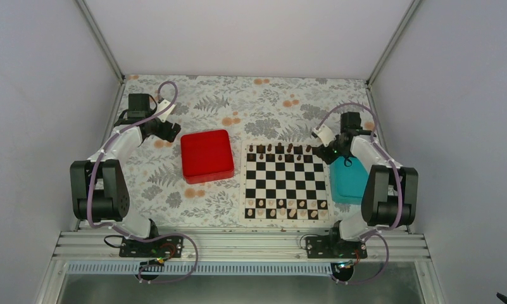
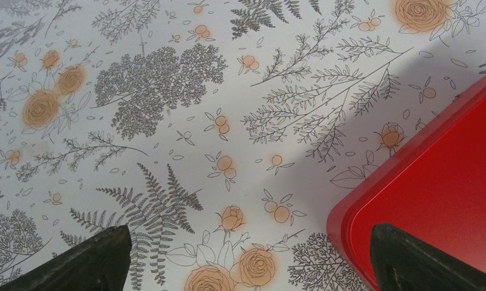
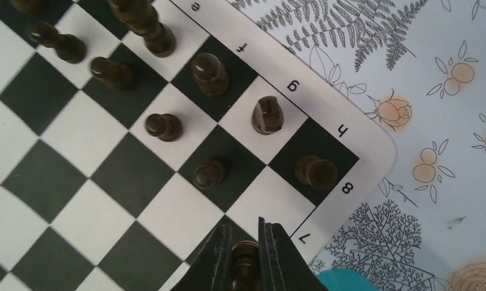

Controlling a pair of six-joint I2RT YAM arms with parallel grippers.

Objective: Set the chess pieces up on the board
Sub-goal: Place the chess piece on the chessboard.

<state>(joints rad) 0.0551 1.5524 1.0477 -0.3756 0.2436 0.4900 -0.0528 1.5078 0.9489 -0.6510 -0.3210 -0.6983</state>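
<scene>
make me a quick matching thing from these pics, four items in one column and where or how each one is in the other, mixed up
Column one:
1 red tray
2 teal tray
3 left gripper
4 right gripper

Column two:
a shut on a dark chess piece at a corner of the board
b open over the floral table, right by the red tray's edge
c left of the board in the top view
d right of the board, partly under the right arm

Pairs: 1-c, 2-d, 3-b, 4-a
</scene>
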